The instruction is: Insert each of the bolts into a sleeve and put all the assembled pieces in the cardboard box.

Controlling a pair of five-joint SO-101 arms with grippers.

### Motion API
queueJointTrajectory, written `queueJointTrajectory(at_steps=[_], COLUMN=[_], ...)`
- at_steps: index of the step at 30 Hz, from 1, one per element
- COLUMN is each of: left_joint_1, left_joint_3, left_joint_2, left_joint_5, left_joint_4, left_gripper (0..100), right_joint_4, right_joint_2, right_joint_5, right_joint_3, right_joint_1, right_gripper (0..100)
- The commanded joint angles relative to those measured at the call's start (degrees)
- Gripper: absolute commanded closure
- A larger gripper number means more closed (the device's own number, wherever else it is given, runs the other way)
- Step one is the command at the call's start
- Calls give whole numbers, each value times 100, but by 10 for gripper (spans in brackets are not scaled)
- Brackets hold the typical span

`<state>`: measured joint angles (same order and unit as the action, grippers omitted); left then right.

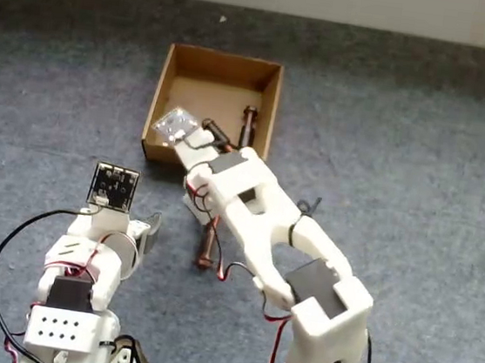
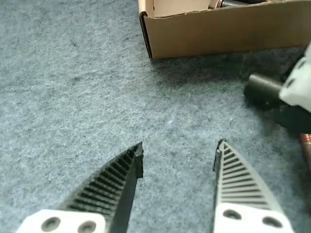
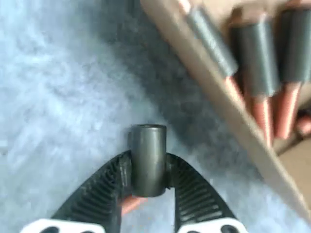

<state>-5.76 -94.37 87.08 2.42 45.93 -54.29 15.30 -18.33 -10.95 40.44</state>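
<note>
Three assembled pieces [image 3: 257,58], copper bolts in dark sleeves, lie side by side inside the cardboard box [image 2: 218,34]. The right gripper [image 3: 148,159] has its fingers closed narrowly around another dark sleeve [image 3: 148,141]. It holds this above the grey tabletop [image 1: 424,123], just outside the box's near wall and not over its opening. The sleeve's long axis runs in line with the fingers, with its open end pointing away from the wrist. A sliver of copper shows under its rear end; I cannot tell whether that is a bolt seated inside.

A loose bolt [image 1: 209,243] lies on the tabletop beneath the right arm's forearm, its length pointing roughly toward the box. The left gripper [image 2: 180,145] hangs low over the tabletop with its fingers partly open, holding nothing. It is short of the box and beside the loose bolt. Judging by this, the left arm is the nearer free one for that bolt. The held sleeve needs only a short carry across the wall to reach the box.
</note>
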Motion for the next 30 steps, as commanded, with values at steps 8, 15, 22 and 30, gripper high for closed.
queueJointTrajectory(at_steps=[8,15,22,30], left_joint_1=[-84,-84,-84,-84], left_joint_3=[-22,-31,-31,-31], left_joint_2=[66,66,66,66], left_joint_5=[53,53,53,53], left_joint_4=[-132,-132,-132,-132], left_gripper=[752,752,752,752], right_joint_4=[-1051,-593,-567,-585], right_joint_2=[-1675,-1481,-1446,-1437], right_joint_5=[-26,-26,-62,-44], right_joint_3=[-1033,-1868,-1859,-1895], right_joint_1=[-778,-752,-743,-558], right_gripper=[989,904,899,896])
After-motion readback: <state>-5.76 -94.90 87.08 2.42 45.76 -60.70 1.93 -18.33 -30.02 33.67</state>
